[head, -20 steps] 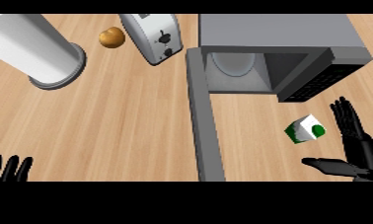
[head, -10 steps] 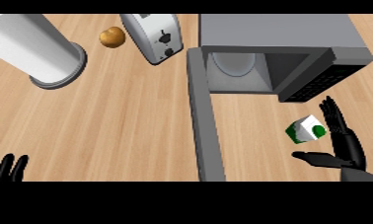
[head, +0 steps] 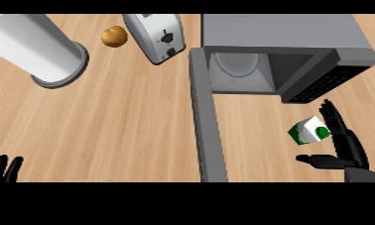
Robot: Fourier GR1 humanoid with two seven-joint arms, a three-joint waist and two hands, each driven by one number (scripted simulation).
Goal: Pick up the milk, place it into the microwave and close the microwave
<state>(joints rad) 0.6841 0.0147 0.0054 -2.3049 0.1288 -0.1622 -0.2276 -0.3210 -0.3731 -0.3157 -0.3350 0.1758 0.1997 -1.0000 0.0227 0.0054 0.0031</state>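
Milk (head: pixel 309 131) seemingly touches right hand (head: pixel 344 142); left hand (head: pixel 10 168) cropped.

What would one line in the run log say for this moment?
stage: reaching for milk | right robot hand: open beside milk carton | left robot hand: resting, lower left | microwave: door open | milk: on counter
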